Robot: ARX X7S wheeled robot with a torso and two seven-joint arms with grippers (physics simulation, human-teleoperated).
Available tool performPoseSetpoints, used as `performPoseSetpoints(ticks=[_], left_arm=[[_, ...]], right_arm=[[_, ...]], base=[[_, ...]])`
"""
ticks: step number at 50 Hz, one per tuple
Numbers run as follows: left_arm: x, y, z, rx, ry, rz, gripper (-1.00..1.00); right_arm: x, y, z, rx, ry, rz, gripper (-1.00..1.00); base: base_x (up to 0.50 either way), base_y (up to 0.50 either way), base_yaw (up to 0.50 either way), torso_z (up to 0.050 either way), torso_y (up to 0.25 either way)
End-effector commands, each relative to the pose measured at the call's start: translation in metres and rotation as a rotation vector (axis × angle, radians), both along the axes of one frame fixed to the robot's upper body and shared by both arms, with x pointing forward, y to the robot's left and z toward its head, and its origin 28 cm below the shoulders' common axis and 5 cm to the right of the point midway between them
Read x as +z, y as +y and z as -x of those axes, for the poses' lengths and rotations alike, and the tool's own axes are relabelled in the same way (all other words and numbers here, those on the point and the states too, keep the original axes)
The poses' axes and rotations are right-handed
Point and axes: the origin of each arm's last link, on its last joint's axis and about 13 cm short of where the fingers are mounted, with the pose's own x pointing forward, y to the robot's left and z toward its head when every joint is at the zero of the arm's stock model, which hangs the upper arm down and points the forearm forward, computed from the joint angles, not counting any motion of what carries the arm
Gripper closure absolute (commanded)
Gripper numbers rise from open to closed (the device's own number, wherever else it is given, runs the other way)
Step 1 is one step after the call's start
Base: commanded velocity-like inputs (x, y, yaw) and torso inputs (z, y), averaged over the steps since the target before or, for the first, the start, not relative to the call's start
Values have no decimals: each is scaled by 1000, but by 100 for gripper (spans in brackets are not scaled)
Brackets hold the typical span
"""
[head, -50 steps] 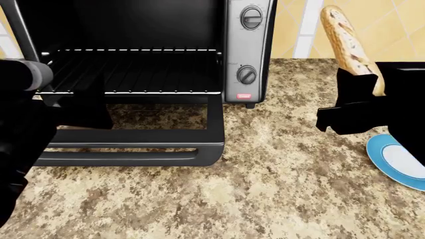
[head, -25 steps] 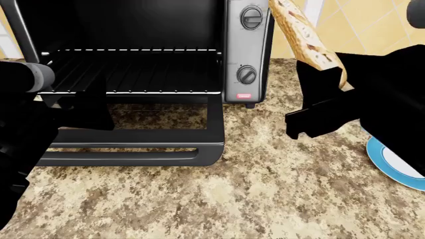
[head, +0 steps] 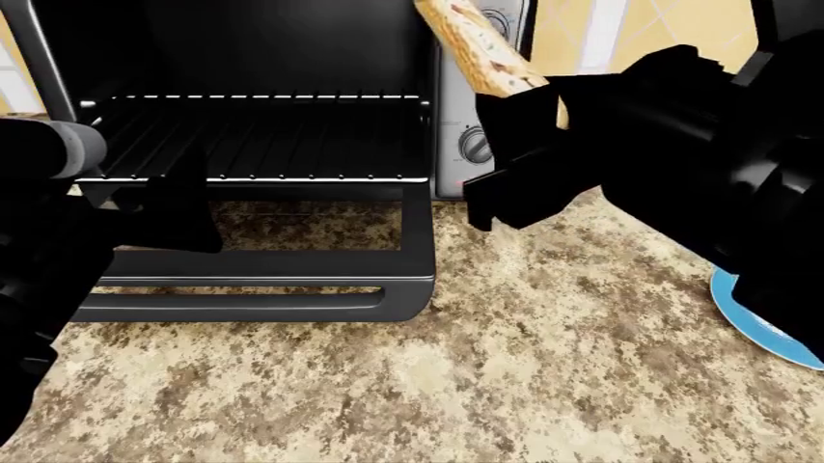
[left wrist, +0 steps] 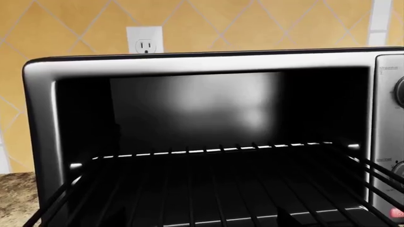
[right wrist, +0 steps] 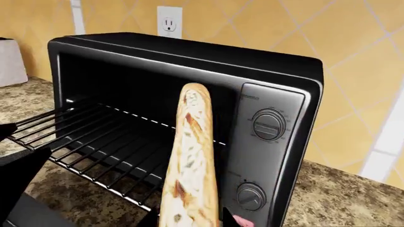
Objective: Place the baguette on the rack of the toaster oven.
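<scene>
In front of the toaster oven, right of its open cavity, the right gripper grasps the baguette upright above the counter. The rack sits pulled forward. Left gripper: grip unreadable

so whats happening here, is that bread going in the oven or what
Looks that way. The right gripper holds the baguette by one end, its free end pointing up, in front of the toaster oven, near the control panel with the knobs. The oven door is down and the rack is pulled partly out and bare, so the bread is not on it yet. The left arm sits by the door's left side; its gripper cannot be made out. A blue plate lies at the counter's right edge.
</scene>
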Motion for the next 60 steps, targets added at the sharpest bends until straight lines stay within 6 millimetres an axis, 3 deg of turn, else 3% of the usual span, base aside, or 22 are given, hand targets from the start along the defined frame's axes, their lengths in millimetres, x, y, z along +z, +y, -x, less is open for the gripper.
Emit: performPoseSetpoints(ticks=[1,6,17,27,46,60], left_arm=[[1,1,-2,-17,-18,32,-100],[1,0,-2,-19,-16,31,-100],[0,0,-2,-18,-14,31,-100],[0,1,-2,-15,-14,32,-100],[0,1,-2,-20,-14,37,-100],[-1,1,-4,-18,-11,38,-100]], right_arm=[[15,11,-9,67,18,-45,100],[29,15,-10,75,91,-75,100],[38,27,-29,109,152,-62,100],[32,38,-34,145,207,-16,100],[45,53,-52,223,192,2,100],[40,67,-65,291,208,7,100]], base=[[0,0,0,0,0],[0,0,0,0,0],[0,0,0,0,1],[0,0,0,0,0],[0,0,0,0,1],[0,0,0,0,0]])
